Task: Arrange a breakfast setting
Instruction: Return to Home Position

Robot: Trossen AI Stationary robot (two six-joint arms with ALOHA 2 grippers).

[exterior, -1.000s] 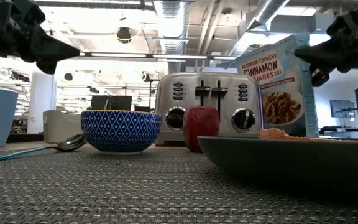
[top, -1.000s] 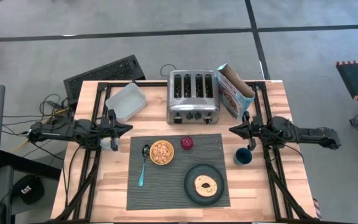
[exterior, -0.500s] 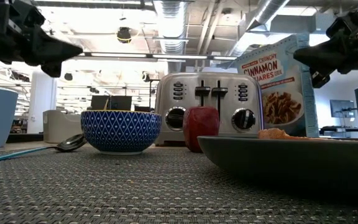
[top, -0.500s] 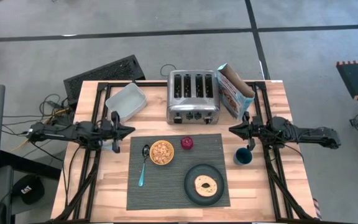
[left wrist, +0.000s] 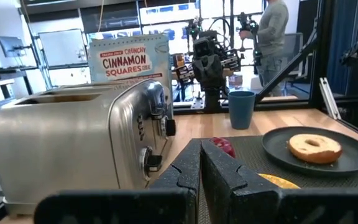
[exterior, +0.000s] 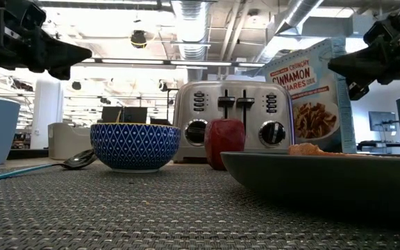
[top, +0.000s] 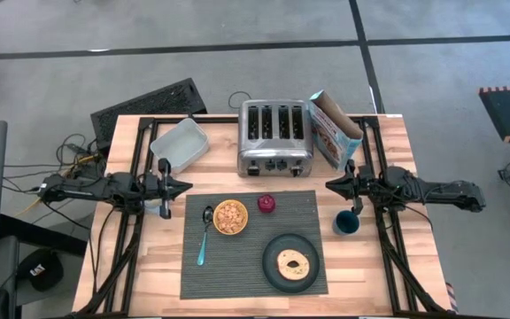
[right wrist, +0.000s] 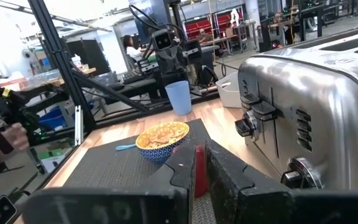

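Hovering over the table's 9 and 3 o'clock edges, the left gripper (top: 184,185) and right gripper (top: 328,185) face each other, the left with its fingers pressed together on nothing, the right slightly open and empty. On the placemat (top: 253,257), the blue bowl (top: 230,217) sits toward 11 o'clock with the spoon (top: 203,237) just beside it at 9, the red fruit (top: 266,204) at 12, and the plate (top: 274,251) carrying the bagel (top: 291,262) at 5. The blue cup (top: 346,222) stands on bare wood just off the mat at 3 o'clock.
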